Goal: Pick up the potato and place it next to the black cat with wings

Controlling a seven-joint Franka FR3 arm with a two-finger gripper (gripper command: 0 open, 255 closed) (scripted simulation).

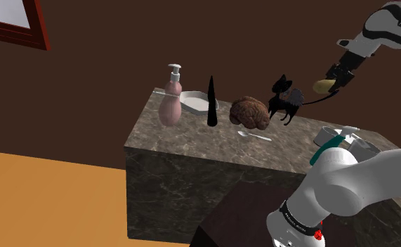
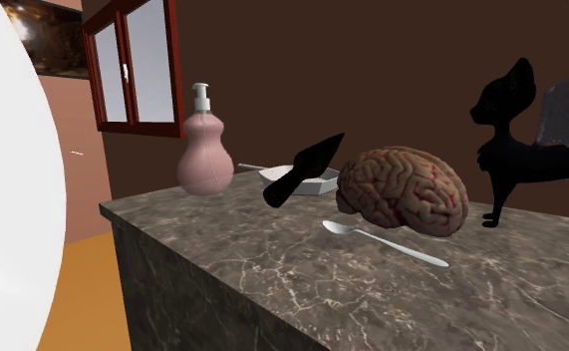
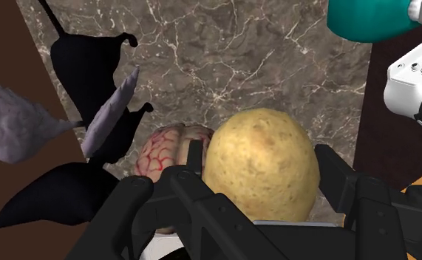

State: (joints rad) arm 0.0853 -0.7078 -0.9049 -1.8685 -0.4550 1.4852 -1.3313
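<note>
Potato clasped in the gripper, held aloft.
Fingers closed on its sides; shape rounded, long axis unclear. It hangs above the tabletop's far edge, near the black winged cat. Dark veined stone top, brown walls, red-framed window. Lettering on the arm is unreadable.

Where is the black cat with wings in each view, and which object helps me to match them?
Shoulder view: black cat on the counter, right of centre, beside the brain model.
Second exterior view: black cat at the right edge, right of the brain model.
Wrist view: black cat seen from above, beside the brain model, which is partly hidden by the held potato.
Shared landmark: the brain model.
</note>
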